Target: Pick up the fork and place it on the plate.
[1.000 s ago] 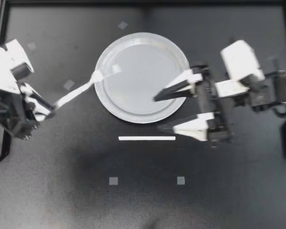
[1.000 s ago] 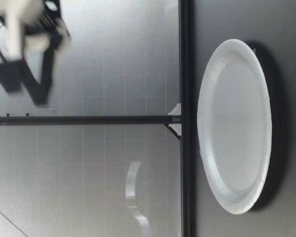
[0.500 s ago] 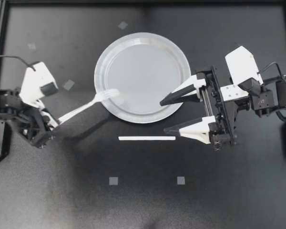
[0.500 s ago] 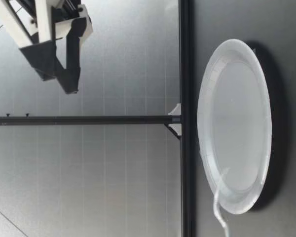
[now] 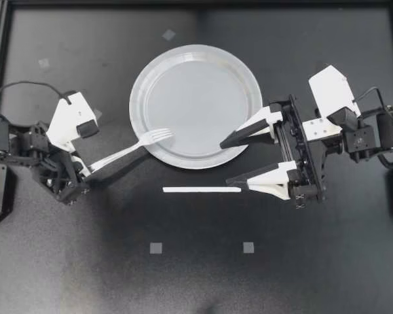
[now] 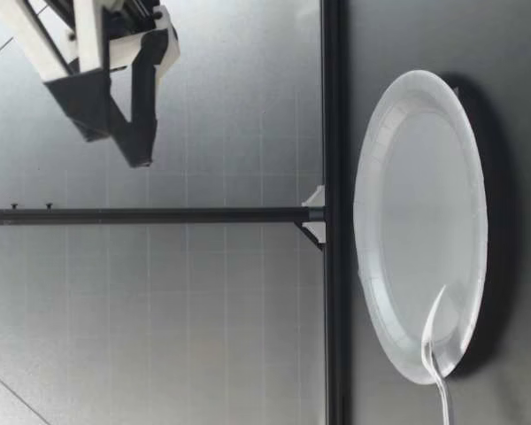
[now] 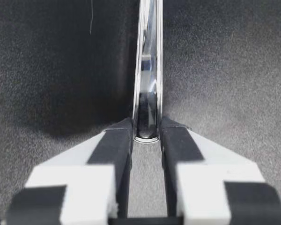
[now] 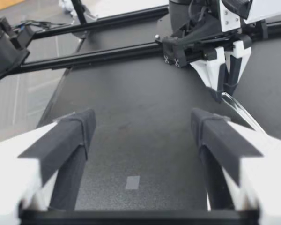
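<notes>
One white plate [image 5: 195, 98], one metal fork [image 5: 128, 152], one thin white strip [image 5: 202, 190]

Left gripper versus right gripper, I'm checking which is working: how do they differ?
The left gripper is shut on the fork; the right gripper is wide open and empty. The left gripper sits off the plate, only the tines reaching it; one right gripper finger hangs over the plate's rim. The left points mostly down, the right toward the plate.
</notes>
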You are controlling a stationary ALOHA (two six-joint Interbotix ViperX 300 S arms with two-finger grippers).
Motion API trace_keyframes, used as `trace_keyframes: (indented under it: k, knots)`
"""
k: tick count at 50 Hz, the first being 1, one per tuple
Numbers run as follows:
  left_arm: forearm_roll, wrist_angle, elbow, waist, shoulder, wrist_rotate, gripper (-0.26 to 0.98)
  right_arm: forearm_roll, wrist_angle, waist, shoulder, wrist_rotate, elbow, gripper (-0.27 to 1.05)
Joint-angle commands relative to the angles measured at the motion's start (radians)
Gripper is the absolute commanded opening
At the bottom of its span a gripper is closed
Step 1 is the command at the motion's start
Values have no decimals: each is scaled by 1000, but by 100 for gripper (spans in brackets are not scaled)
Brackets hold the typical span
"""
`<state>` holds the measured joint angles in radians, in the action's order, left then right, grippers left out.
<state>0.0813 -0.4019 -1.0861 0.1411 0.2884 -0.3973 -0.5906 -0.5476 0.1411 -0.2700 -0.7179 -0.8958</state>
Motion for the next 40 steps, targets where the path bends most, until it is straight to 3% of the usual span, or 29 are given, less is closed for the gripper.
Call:
trace_keyframes:
  k: [1, 40]
  knots:
    - [2, 14, 12, 2, -8, 3, -7, 8, -9, -3, -6, -2, 12, 73]
    - [6, 78, -23, 3, -81, -14, -6, 34, -32, -5, 25, -2, 17, 73]
